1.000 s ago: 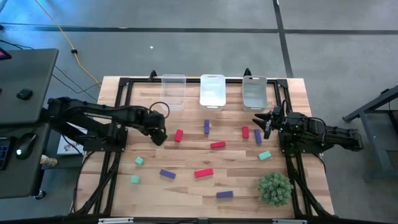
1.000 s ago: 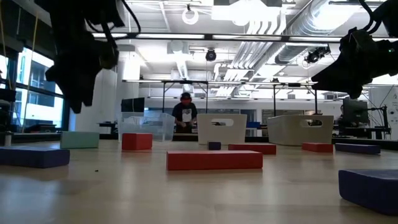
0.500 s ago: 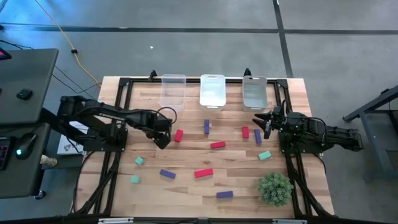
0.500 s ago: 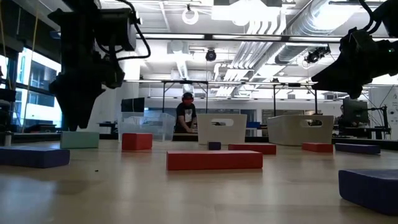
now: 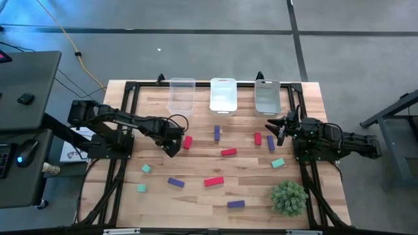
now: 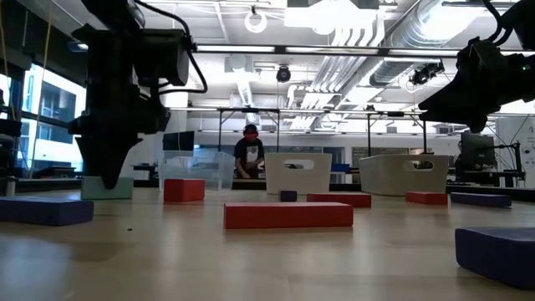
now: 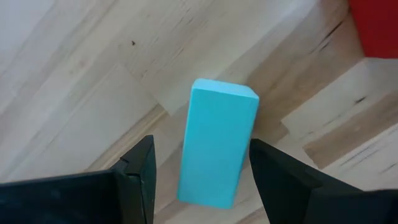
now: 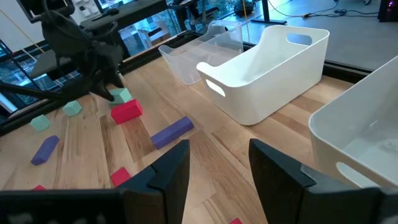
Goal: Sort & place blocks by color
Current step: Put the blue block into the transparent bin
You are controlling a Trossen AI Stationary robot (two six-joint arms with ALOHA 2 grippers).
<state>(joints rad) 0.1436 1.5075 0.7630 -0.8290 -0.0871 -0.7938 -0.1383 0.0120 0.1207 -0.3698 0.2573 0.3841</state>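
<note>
left end effector (image 7: 199, 180) lowered, open astride teal block (image 7: 217, 149)

Your arms, the left low over the table, the right higher.
Your left gripper (image 5: 171, 149) points down, fingers spread; your right gripper (image 5: 275, 126) hovers, fingers apart.

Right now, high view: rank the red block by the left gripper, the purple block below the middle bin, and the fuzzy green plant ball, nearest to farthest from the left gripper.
1. Red block: just right of the left gripper.
2. Purple block: mid-table, below the white middle bin.
3. Fuzzy green plant ball: front right corner, farthest.
</note>
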